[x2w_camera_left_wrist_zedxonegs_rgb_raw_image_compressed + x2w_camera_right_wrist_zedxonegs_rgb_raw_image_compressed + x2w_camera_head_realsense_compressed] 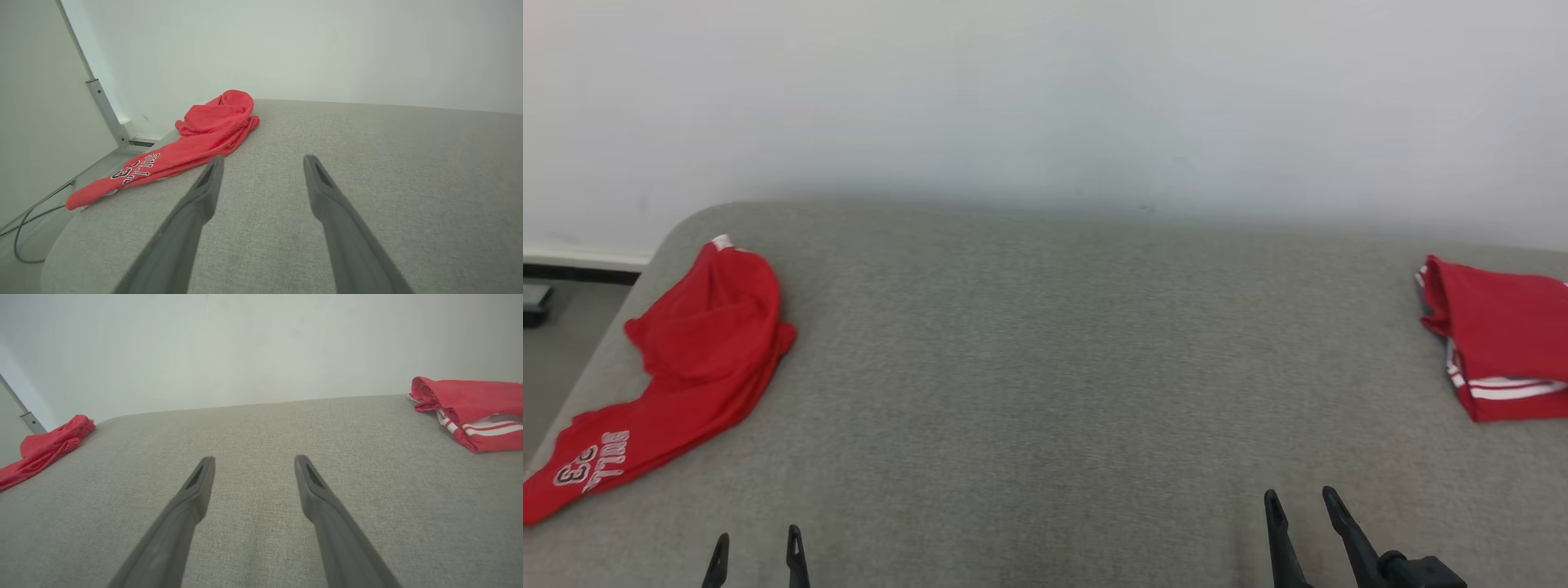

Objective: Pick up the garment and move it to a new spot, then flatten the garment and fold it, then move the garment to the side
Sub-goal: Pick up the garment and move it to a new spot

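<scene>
The left claw (756, 549) is at the near edge, and its two thin dark fingers are spread apart with nothing between them. The right claw (1300, 495) is near too, over on the right, and its two long dark fingers are also spread wide and hold nothing. The fingers are smooth and come to a point. Both claws are above the surface (1054, 367), which is wide and flat, has a rounded far left corner and is covered in grey woven cloth with a fine, rough weave. Nothing lies on the grey cloth right in front of either claw. Far to the left, well apart from the left claw, the crumpled red garment (703, 343) lies by the left edge. It is soft, bunched into a lump at its far end, with a long flat part reaching toward the near left that has white letters and numbers on it. On the far right lies a folded red garment (1499, 335), a neat thick stack with white stripes along its near side, partly cut off by the picture edge. Behind the surface stands a plain pale wall (1045, 98). Past the left edge, a grey metal post (106, 110) leans up the wall and a thin cable (18, 234) curls on the floor (556, 359).
</scene>
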You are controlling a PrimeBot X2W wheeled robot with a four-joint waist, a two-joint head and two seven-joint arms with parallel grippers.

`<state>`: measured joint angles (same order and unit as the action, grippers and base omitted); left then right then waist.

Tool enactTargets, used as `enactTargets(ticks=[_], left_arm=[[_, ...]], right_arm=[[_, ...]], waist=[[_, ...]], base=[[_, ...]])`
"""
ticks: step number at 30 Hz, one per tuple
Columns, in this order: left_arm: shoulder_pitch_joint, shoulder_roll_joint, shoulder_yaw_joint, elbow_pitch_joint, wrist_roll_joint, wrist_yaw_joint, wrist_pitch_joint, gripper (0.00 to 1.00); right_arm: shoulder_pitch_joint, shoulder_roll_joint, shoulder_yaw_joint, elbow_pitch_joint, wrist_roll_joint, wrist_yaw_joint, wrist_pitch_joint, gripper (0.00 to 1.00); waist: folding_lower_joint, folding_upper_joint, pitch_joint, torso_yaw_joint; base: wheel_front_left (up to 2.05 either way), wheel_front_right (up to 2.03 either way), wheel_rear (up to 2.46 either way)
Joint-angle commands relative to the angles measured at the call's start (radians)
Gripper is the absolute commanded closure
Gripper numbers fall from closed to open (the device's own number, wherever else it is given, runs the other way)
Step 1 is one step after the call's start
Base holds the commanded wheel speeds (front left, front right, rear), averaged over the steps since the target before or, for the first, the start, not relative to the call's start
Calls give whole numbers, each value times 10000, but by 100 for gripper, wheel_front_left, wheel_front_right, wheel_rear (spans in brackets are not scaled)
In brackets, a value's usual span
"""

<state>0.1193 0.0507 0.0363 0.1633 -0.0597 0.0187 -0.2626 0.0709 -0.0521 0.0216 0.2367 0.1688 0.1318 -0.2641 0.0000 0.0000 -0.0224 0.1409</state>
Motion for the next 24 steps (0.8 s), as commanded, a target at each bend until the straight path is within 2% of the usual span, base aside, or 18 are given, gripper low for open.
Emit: enactTargets(ticks=[1,5,14,24], left_arm=[[22,-8,67,-14,74,-42,-31,0],[193,4,227,-60,110,-51,-31,0],[377,12,541,-110,218,-123,-31,0],[449,31,715,-148,301,-214,-31,0]], right_arm=[[149,34,0,-45,43,-26,-1,0],[179,34,35,-40,103,-26,1,0],[263,33,59,-15,140,-26,1,0],[206,32,240,53,185,-26,1,0]], waist=[[0,0,-26,684],[0,0,-63,1511],[0,0,-165,2743],[0,0,-194,3487]], base=[[0,0,0],[0,0,0],[0,0,0],[0,0,0]])
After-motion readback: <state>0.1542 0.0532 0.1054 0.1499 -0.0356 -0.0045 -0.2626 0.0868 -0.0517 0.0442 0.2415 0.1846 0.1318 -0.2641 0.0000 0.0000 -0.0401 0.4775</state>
